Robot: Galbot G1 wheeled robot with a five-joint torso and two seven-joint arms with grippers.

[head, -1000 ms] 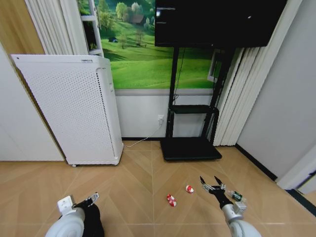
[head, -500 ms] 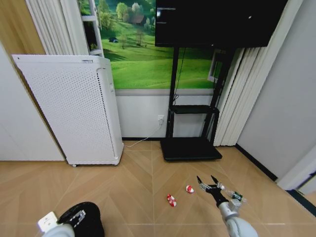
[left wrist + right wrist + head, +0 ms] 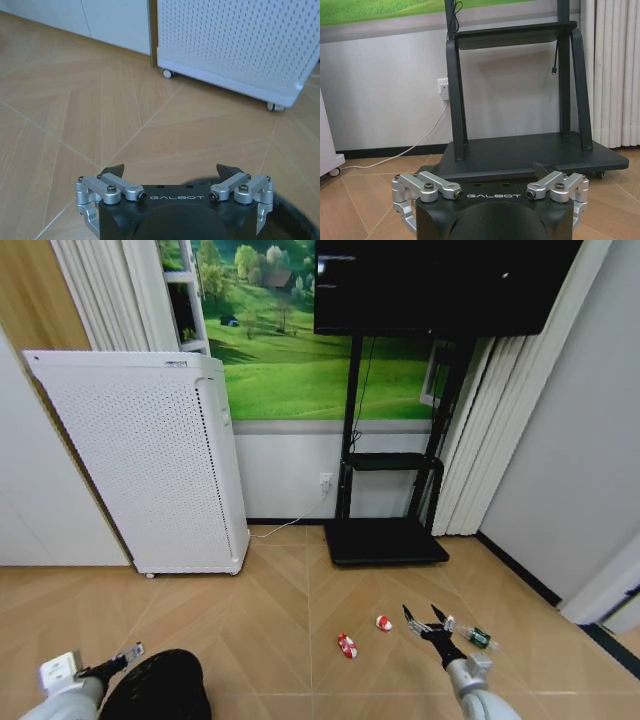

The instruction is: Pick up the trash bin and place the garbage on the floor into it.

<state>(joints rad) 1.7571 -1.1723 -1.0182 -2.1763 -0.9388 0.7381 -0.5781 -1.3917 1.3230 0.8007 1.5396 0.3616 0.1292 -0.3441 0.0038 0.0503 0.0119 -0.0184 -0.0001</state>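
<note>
The small black round mesh trash bin (image 3: 160,687) is not gripped; the left gripper (image 3: 126,654) is spread beside its rim. It could be toppled by a glancing approach. The right gripper (image 3: 427,621) is held apart above the light tan parquet floor (image 3: 280,590).

Head: high, facing forward-down — tan herringbone parquet floor (image 3: 270,590).
Wrists: low, near it — left faces white perforated appliance (image 3: 235,45), shared with head.
</note>
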